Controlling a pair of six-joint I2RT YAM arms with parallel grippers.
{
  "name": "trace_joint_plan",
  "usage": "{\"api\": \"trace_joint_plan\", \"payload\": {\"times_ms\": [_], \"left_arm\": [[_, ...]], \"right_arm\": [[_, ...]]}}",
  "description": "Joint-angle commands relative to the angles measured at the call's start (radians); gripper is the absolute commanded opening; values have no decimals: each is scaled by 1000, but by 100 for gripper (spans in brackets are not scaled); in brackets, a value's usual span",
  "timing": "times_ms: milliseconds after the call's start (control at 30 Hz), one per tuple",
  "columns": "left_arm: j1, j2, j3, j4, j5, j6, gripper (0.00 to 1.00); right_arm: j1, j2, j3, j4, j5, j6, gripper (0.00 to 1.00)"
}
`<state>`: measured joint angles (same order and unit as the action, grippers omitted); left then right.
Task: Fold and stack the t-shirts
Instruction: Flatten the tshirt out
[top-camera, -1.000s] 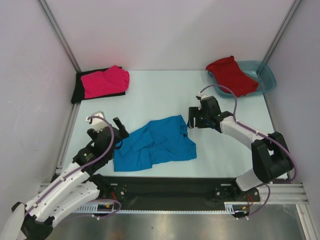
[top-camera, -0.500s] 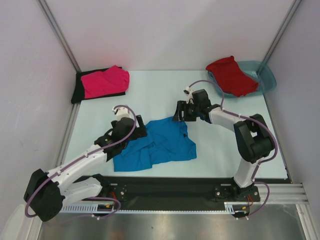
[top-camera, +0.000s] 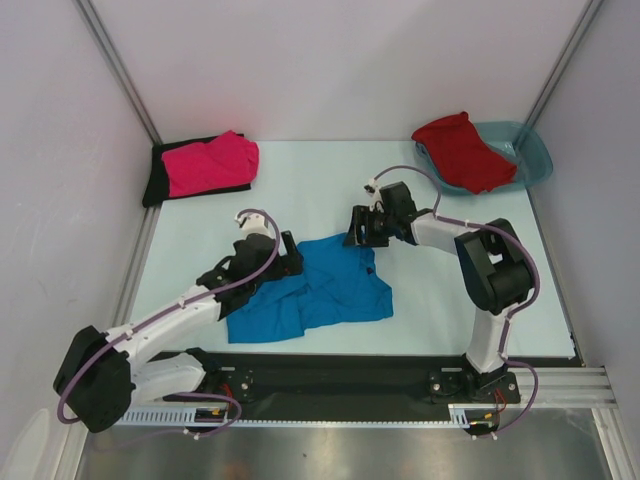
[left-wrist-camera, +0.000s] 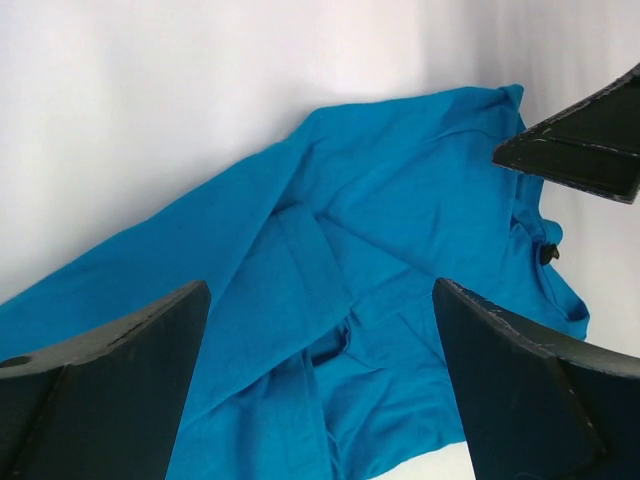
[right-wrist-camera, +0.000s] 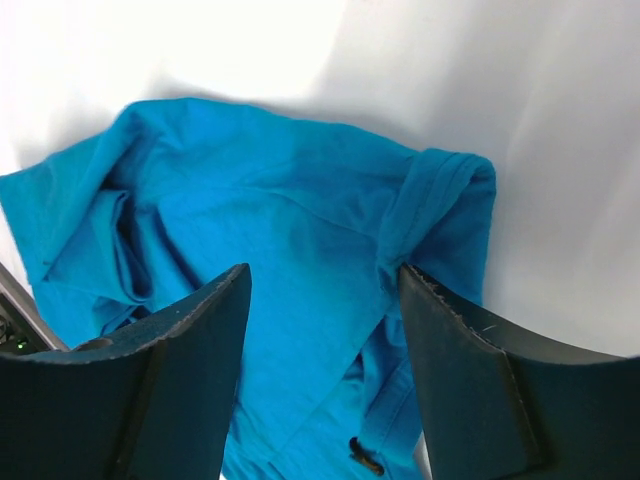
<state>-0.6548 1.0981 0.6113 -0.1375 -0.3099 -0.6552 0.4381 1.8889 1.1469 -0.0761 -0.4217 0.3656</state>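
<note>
The bright blue t-shirt lies crumpled on the table near the front centre; it also fills the left wrist view and the right wrist view. My left gripper is open at the shirt's left far edge, its jaws spread over the cloth. My right gripper is open at the shirt's far right corner, its jaws spread over a sleeve. The hot pink t-shirt lies on the black t-shirt at the far left. The red t-shirt drapes over the teal tub.
The teal plastic tub sits at the far right corner. White walls with metal posts enclose the table on three sides. A black rail with the arm bases runs along the near edge.
Both arms have moved inward to the blue shirt: the left gripper went right to its left edge, the right gripper went left to its far right corner. The shirt has not moved.
</note>
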Motion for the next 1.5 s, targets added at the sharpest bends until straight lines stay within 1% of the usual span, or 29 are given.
{"api": "trace_joint_plan", "payload": {"times_ms": [0,300,367,433,600,700,733,800,1000,1033,1100,1133,1233,1367,1467], "left_arm": [[0,12,11,36,22,2,100],[0,25,19,45,34,6,100],[0,26,19,45,37,6,100],[0,25,19,49,38,5,100],[-2,25,15,47,52,3,100],[-2,26,-2,68,75,6,100],[-2,26,-8,78,87,5,100],[-5,28,-13,87,95,6,100],[-11,66,-4,90,118,9,100],[-12,69,-4,93,120,9,100],[-14,77,1,96,127,12,100],[-17,83,1,101,129,14,100],[-22,106,8,99,129,20,100],[-34,150,33,78,91,41,100],[-46,210,79,38,23,77,100]], "right_arm": [[-1,29,42,15,-11,4,65],[4,-30,25,-34,64,-28,65],[4,-28,27,-34,49,-28,63],[4,-7,36,-33,19,-22,58],[11,13,24,7,-31,9,42],[17,0,5,24,-45,10,23],[16,-8,1,29,-48,9,12],[13,-46,-19,41,-42,6,0],[-7,-195,-67,-11,119,-33,0],[-15,-252,-76,-22,173,-39,0],[-18,-309,-104,-60,224,-57,0],[-21,-371,-114,-70,272,-60,0],[-29,-473,-151,-106,337,-62,0],[-32,-543,-180,-157,363,-67,0],[-32,-563,-194,-163,356,-62,0]]}}
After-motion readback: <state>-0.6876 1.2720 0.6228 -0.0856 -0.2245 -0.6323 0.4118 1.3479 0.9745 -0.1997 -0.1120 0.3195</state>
